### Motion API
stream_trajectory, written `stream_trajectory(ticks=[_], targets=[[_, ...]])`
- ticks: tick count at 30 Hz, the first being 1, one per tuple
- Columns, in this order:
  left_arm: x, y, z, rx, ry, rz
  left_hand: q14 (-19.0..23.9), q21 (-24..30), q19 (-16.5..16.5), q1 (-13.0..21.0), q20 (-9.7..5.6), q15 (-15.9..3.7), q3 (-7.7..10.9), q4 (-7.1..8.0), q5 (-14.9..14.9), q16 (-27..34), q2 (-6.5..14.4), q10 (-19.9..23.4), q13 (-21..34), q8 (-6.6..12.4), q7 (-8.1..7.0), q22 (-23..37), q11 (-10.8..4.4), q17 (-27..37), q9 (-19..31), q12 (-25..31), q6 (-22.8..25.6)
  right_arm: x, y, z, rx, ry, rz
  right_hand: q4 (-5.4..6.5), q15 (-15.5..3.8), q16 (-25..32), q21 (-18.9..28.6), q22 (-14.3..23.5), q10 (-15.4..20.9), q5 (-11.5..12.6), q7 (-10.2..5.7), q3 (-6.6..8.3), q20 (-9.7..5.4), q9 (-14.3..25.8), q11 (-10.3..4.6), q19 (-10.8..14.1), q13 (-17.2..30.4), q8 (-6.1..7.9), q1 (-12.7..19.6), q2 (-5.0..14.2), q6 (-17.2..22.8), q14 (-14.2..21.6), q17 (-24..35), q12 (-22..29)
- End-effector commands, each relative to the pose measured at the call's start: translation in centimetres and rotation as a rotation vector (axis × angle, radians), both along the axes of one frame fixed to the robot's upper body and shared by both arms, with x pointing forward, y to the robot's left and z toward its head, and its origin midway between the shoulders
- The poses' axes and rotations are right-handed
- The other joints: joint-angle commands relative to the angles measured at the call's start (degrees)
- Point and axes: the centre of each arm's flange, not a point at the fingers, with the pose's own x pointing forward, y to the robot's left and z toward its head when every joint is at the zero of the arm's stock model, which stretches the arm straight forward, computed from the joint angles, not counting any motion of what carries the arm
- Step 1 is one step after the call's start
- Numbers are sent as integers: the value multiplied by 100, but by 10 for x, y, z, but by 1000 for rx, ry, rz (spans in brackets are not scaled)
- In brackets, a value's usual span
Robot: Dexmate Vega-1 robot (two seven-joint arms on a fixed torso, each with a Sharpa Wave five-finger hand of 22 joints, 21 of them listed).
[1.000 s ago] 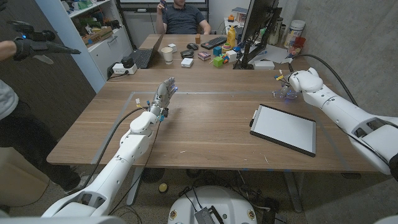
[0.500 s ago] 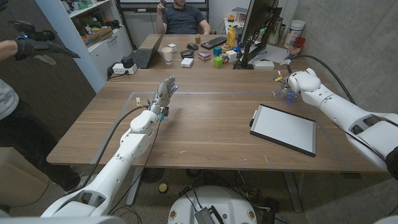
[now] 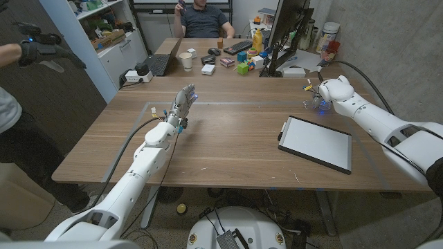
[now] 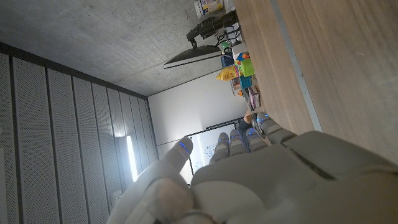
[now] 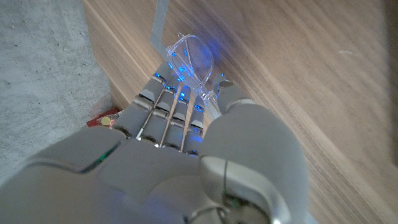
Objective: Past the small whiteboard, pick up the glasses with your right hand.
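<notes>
Clear-framed glasses point(image 3: 313, 104) lie on the wooden table point(image 3: 235, 138) just past the small whiteboard point(image 3: 316, 143), a white panel in a dark frame at the right. My right hand point(image 3: 331, 90) sits over them from the right. In the right wrist view one lens point(image 5: 189, 51) sticks out beyond the blue-lit fingertips point(image 5: 177, 68), and the frame runs in between the fingers and the thumb point(image 5: 231, 94), which have not yet closed on it. My left hand point(image 3: 183, 104) is held level over the left middle of the table, fingers straight and holding nothing.
A second table behind carries a laptop point(image 3: 160, 61), a cup point(image 3: 186, 61), a keyboard point(image 3: 237, 47), coloured blocks point(image 3: 242, 66) and a monitor point(image 3: 287, 31). A person sits at its far end point(image 3: 202, 17). Another person stands at the left edge point(image 3: 14, 104).
My right hand has edged a little to the left and farther over the glasses. The glasses, the whiteboard and my left hand have stayed put.
</notes>
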Motion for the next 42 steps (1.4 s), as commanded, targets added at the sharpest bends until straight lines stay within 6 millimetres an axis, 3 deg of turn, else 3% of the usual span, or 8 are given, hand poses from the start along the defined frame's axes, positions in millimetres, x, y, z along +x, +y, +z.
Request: stream_trajectory(ticks=[1, 7, 13, 17, 24, 29, 37, 42], targets=[[1, 2, 3, 0, -7, 3, -50, -22, 18, -64, 14, 17, 3, -8, -1, 7, 566, -47, 27, 37, 43, 10, 0, 21, 21, 18, -26, 5, 3, 2, -15, 18, -19, -19, -868, 390, 158, 52, 211, -28, 10, -129, -31, 23, 0, 310, 70, -48, 154, 9, 150, 660, 305, 147], [0, 3, 4, -1, -12, 7, -46, -28, 22, -65, 12, 15, 4, -7, -1, 9, 568, -47, 27, 37, 44, 10, -2, 21, 21, 18, -25, 7, 3, 6, -8, 30, -31, -38, -894, 1356, 492, 159, 885, -88, 89, -570, -11, 50, 111, 727, 261, -123, 471, -53, 483, 1685, 1243, 637], [1, 3, 5, -1, -11, 8, -44, -34, 24, -63, 11, 17, 7, -8, 0, 9, 574, -43, 27, 37, 46, 10, 2, 20, 21, 19, -25, 9, 2, 10, -5, 41, -44, 130, -777, 1786, 681, 239, 1293, -88, 171, -963, 51, 85, 232, 834, 414, -150, 224, -229, 728, 1949, 1773, 975], [3, 3, 3, -5, -6, 5, -44, -37, 26, -61, 15, 21, 10, -9, 1, 8, 578, -49, 27, 36, 50, 10, -3, 19, 21, 17, -28, 11, 4, 11, -16, 57, -53, 241, -808, 1927, 783, 280, 1589, -27, 230, -1133, 132, 94, 254, 879, 504, -72, -4, -255, 1100, 2071, 1981, 1198], [1, 3, 5, -4, -18, 11, -41, -44, 29, -55, 18, 15, 20, -12, 2, 8, 588, -51, 26, 36, 47, 10, 5, 17, 21, 17, -28, 14, 4, 14, -18, 60, -67, 211, -843, 2617, 1122, 329, 2489, 129, 405, -1369, 152, 108, 211, 1220, 802, 141, -6, -220, 2185, 2711, 2732, 1838], [0, 3, 6, -2, -21, 10, -42, -47, 36, -51, 15, 19, 26, -14, 2, 6, 592, -50, 26, 36, 51, 10, 0, 16, 21, 17, -29, 14, 6, 14, -26, 53, -65, 69, -905, 2814, 1323, 366, 2899, 235, 422, -1288, 68, 133, 182, 1328, 1054, 331, 361, -39, 2943, 2882, 3082, 2189], [0, 3, 5, -1, -20, 8, -45, -56, 36, -47, 17, 19, 33, -15, 2, 4, 593, -49, 26, 35, 52, 10, 6, 16, 21, 17, -31, 11, 7, 14, -26, 42, -69, -32, -913, 2946, 1538, 428, 3311, 221, 503, -1174, -64, 163, 87, 1358, 1242, 470, 890, 285, 3449, 3178, 3205, 2478], [-1, 3, 5, 2, -21, 3, -47, -62, 36, -45, 16, 20, 37, -15, 1, 4, 593, -54, 26, 35, 49, 10, -9, 15, 21, 16, -32, 7, 7, 16, -25, 27, -64, -14, -892, 2962, 1590, 443, 3368, 193, 530, -1191, -85, 167, 120, 1360, 1257, 480, 922, 302, 3509, 3203, 3248, 2509]])
